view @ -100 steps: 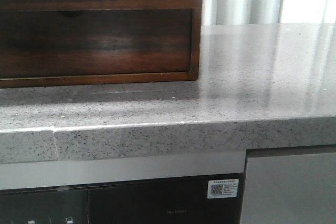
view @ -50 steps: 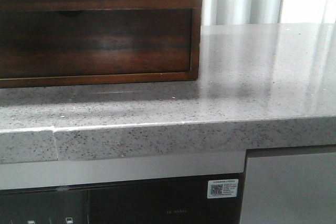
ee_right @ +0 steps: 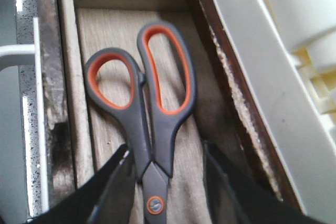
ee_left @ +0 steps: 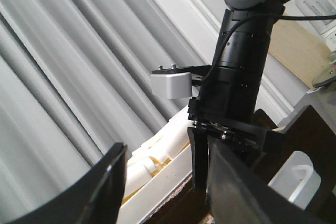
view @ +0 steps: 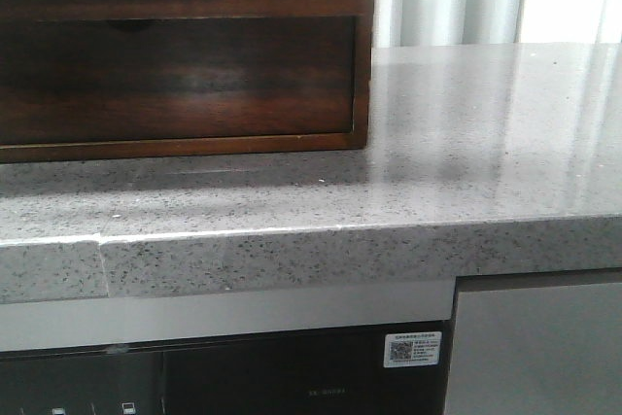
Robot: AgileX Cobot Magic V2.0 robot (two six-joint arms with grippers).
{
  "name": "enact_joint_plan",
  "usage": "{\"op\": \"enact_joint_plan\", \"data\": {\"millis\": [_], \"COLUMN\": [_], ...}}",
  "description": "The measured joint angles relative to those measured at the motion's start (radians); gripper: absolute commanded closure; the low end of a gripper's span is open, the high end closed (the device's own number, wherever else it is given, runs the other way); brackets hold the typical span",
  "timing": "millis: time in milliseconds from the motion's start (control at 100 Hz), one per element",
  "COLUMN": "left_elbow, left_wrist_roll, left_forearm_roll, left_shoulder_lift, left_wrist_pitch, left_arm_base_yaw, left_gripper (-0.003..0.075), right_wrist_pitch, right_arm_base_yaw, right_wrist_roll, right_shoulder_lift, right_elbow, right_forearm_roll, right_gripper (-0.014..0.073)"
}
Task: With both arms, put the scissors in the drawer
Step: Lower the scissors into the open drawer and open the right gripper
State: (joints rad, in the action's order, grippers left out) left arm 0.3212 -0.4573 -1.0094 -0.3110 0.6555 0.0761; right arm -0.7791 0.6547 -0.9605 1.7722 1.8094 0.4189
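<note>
The scissors [ee_right: 152,124], with orange-and-grey loop handles, lie flat on the pale wood floor of the drawer [ee_right: 113,30]. My right gripper [ee_right: 168,192] is open and straddles them at the pivot, with a gap on one side. The blades are hidden below the frame. In the left wrist view the right arm [ee_left: 241,66] points down into the dark wood furniture. My left gripper [ee_left: 168,198] is open and empty, held up in the air. The front view shows the drawer's glossy dark front [view: 185,80] and no arm.
The grey speckled countertop [view: 466,133] runs rightward from the dark wood cabinet frame [view: 362,75]. A white tray [ee_left: 157,187] with pale items sits on top of the cabinet. Grey curtains [ee_left: 63,66] hang behind. The drawer's dark side wall [ee_right: 226,93] is close beside the right gripper.
Only a faint shadow on the countertop to the right of the cabinet has deepened slightly. The drawer front has not moved.
</note>
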Motion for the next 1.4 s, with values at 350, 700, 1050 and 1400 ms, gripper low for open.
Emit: {"op": "enact_joint_plan", "data": {"millis": [350,700,1050,1400], "left_elbow": [0.000,-0.002,-0.077,-0.151], "left_wrist_roll": [-0.006,-0.133,-0.290,-0.348], "left_forearm_roll": [0.000,0.006,0.015,0.024], "left_shoulder_lift": [0.094,0.268,0.298,0.298], "left_wrist_pitch": [-0.029,-0.225,-0.294,-0.342], "left_arm_base_yaw": [0.000,0.000,0.000,0.000], "left_gripper": [0.0486,0.0739,0.0740,0.0740], "right_wrist_pitch": [-0.005,-0.134,-0.174,0.135], "right_arm_base_yaw": [0.000,0.000,-0.002,-0.002], "right_wrist_roll": [0.012,0.118,0.158,0.165], "right_shoulder_lift": [-0.049,-0.192,-0.380,-0.791], "right_elbow": [0.000,0.000,-0.093,-0.538], "right_forearm_roll": [-0.008,-0.008,-0.008,-0.006], "right_gripper": [0.0418,0.0657,0.0639,0.0639]}}
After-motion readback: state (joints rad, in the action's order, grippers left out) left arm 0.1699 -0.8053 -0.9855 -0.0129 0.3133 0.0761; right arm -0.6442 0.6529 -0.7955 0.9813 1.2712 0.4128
